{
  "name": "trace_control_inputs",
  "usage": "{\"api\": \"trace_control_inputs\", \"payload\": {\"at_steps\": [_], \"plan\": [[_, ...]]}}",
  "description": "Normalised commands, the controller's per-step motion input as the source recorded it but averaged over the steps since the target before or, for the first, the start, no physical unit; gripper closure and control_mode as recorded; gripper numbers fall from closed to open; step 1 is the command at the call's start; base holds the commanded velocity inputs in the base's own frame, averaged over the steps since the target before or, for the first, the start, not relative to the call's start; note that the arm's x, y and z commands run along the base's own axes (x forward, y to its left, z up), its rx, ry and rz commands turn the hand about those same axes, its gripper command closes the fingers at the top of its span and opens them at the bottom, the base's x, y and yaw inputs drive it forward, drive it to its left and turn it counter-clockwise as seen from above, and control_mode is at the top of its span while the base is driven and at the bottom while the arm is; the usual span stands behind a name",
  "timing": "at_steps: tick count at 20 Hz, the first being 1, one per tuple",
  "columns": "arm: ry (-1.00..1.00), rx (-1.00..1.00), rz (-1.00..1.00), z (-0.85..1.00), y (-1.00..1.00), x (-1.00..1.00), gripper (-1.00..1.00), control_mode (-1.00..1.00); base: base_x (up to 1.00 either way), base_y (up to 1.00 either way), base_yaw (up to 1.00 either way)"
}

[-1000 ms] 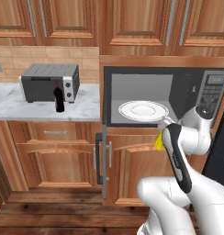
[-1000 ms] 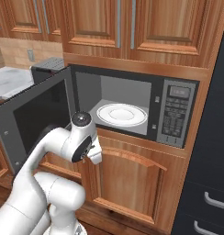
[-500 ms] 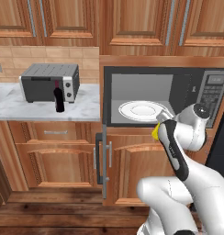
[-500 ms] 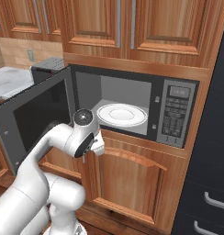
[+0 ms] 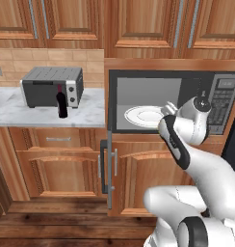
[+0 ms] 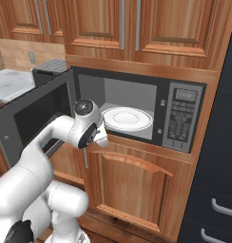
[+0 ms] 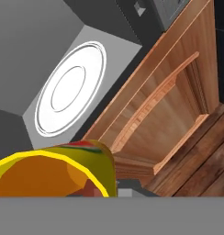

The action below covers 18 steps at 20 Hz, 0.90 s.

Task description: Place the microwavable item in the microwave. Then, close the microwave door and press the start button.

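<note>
Your pincer (image 7: 102,190) is clamped on the yellow mug (image 7: 54,172), which rides right at the hand with its open mouth in the near corner of the hand view, just outside the front lip of the microwave (image 6: 137,114) and not yet over the white round plate (image 7: 70,87). From here the job, as I judge it, is to carry the mug straight in through the opening, keep it upright, and lower it onto the middle of the plate before you let go — a release near the plate's rim could leave it tipping or off the turntable. Keep the wrist low enough to pass under the top of the cavity and watch the front sill, since the mug hangs close to that edge. The microwave door (image 6: 34,118) stands swung wide on the left side, clear of your path now, but the elbow (image 6: 84,126) sits near it, so pull back squarely before you swing it shut. The keypad panel (image 6: 180,118) waits on the right of the cavity for the start press. Further left on the marble counter (image 5: 23,113) the dark wine bottle (image 5: 62,102) stands in front of the toaster oven (image 5: 52,86), well apart from your work. Below the microwave, the wooden cabinet door (image 6: 132,190) is closed.
</note>
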Motion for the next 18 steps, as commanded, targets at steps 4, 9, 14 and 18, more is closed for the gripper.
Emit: {"api": "trace_control_inputs", "payload": {"at_steps": [4, 9, 14, 18], "plan": [[0.0, 0.0, -0.03, 0.1, -0.06, 0.22, 1.0, -1.0, 0.0, 0.0, 0.0], [0.0, 0.01, 0.0, 0.0, -0.13, 0.05, 1.0, -1.0, 0.0, 0.0, 0.0], [0.0, 0.02, 0.0, 0.0, -0.11, 0.34, 1.0, -1.0, 0.0, 0.0, 0.0], [-0.02, 0.0, 0.0, 0.0, 0.0, 0.35, 1.0, -1.0, 0.0, 0.0, 0.0]]}}
